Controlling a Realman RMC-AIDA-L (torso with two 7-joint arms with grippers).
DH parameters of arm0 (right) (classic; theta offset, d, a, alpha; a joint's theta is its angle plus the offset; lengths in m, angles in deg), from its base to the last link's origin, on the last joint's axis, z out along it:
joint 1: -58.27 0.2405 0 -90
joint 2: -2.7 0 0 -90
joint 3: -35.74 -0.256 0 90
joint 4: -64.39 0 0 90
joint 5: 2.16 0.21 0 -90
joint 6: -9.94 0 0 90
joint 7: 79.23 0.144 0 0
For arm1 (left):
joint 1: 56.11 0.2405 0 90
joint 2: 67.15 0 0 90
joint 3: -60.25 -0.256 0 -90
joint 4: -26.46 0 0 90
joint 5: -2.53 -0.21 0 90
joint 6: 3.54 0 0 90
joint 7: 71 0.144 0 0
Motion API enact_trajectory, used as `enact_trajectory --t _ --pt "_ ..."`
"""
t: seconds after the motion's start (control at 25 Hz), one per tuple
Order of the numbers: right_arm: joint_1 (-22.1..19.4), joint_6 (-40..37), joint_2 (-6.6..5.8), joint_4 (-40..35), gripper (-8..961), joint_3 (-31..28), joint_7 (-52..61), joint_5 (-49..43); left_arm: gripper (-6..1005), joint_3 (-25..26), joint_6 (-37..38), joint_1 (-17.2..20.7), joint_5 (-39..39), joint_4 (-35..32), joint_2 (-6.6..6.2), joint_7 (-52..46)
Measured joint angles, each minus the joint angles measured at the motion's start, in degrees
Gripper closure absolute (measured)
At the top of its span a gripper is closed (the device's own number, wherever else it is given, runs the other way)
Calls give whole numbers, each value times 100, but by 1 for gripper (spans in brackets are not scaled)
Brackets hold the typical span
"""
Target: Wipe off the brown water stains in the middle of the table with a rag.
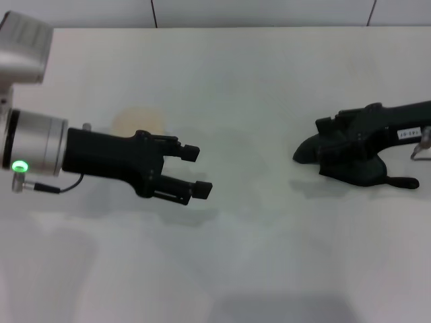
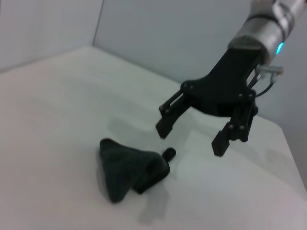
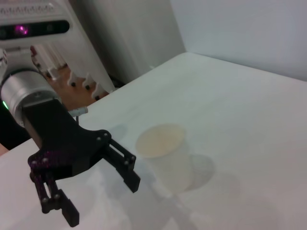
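While the left arm reaches in from the left edge of the table (image 1: 269, 81), the left gripper (image 1: 199, 171) hangs above the white top with its two fingers spread apart and nothing between them. Just behind that arm, toward the far side, a pale paper cup (image 1: 138, 121) stands upright. The right wrist view shows the same cup (image 3: 165, 153) open at the top, with the left gripper (image 3: 103, 203) near it but not touching it, jaws parted.

Past the middle of the table, the right arm (image 1: 397, 118) comes in from the right edge. From the head view its dark end merges with the dark shape below it, so the two are hard to tell apart there. The left wrist view is clearer: the right gripper (image 2: 190, 140) is above the table with its fingers wide apart, holding nothing. The rag (image 2: 129, 167) lies crumpled on the table just below and beside those fingertips, apart from them, with a small loop (image 2: 169, 153) sticking out at one corner.
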Motion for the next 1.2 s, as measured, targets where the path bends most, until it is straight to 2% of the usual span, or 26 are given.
enact_trajectory --t 0.04,0.2,0.64,0.8,1.0,1.2 --pt "0 6 0 73 96 -3 -69 32 148 0 0 0 0 0 0 0" --pt "-14 19 -5 388 96 -37 -519 269 149 0 -18 592 490 -245 -18 682" --pt "-91 20 -20 762 96 -9 -1389 416 151 0 144 1489 1015 -126 -84 727" --pt "-242 -60 -41 838 96 7 -1674 260 152 0 223 1637 1008 -109 -148 594" --pt "-446 77 -30 841 96 -45 -2146 304 153 0 284 1720 1007 -107 -165 488" --pt "-443 358 -27 849 96 -54 -2399 327 154 0 505 1743 902 -53 -198 285"
